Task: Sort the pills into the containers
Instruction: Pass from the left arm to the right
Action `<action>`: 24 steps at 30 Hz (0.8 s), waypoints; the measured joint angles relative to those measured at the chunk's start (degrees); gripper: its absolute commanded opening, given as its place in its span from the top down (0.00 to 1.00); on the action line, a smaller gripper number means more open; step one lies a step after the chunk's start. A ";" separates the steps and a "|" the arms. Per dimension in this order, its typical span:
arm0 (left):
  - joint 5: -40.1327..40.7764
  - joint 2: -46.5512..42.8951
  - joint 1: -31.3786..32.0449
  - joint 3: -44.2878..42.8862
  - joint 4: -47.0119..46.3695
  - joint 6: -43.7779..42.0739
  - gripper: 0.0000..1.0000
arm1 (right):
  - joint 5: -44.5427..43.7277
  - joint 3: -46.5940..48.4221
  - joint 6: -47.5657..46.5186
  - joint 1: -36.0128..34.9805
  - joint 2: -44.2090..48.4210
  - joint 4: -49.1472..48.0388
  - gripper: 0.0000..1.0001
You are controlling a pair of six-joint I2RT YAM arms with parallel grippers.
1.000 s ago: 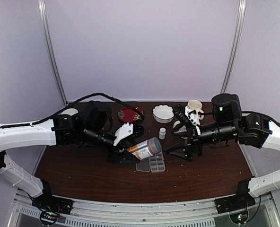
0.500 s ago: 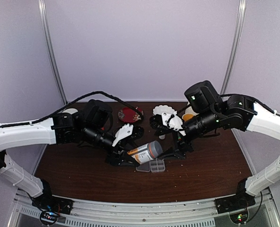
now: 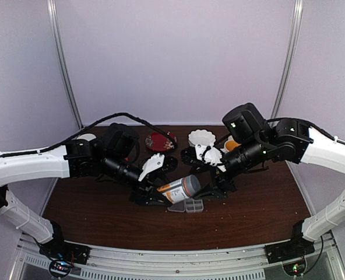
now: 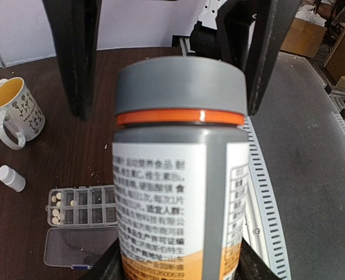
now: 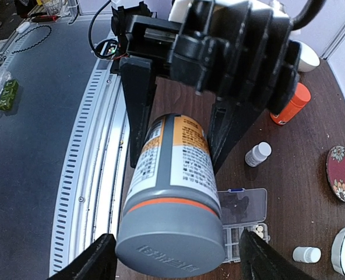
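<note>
Currently the left claw (image 5: 175, 153) grips the bottle (image 5: 172, 166), while the right claw (image 5: 177, 255) stands open around its cap (image 5: 171, 236). Uncapped while tilted, it could spill across the pill box (image 4: 97, 205).

Robot lab test cell, not a home: left arm (image 3: 27, 166) and right arm (image 3: 330, 149) bolted by a slotted aluminium rail (image 3: 172, 259) at the near edge of a dark wood tabletop (image 3: 102, 216). Plain pale backdrop walls (image 3: 178, 58), metal poles (image 3: 64, 64). Wrist views: grey floor (image 5: 38, 116), what looks like a cardboard box (image 4: 303, 35). Only small household bits on the tabletop: pill box (image 4: 82, 204), mug (image 4: 12, 108)
</note>
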State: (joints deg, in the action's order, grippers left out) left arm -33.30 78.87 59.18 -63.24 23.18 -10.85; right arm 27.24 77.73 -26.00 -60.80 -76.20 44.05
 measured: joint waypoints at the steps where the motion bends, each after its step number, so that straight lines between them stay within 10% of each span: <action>1: 0.00 0.00 0.00 0.00 0.00 0.00 1.00 | 0.00 0.02 0.35 -0.07 -0.31 -0.04 0.26; 11: -0.04 0.00 -0.22 0.00 0.07 0.02 1.00 | -0.22 0.02 3.02 -0.74 -1.62 -0.61 0.57; 24: -1.09 -0.02 -0.26 0.00 1.60 0.90 0.89 | 2.12 -2.03 17.35 -1.20 -0.94 -5.11 0.63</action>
State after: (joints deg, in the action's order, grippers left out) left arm -34.39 78.85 58.92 -63.24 24.77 -9.96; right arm 29.36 75.70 -8.64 -62.00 -77.14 38.94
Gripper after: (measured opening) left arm 0.526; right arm 0.542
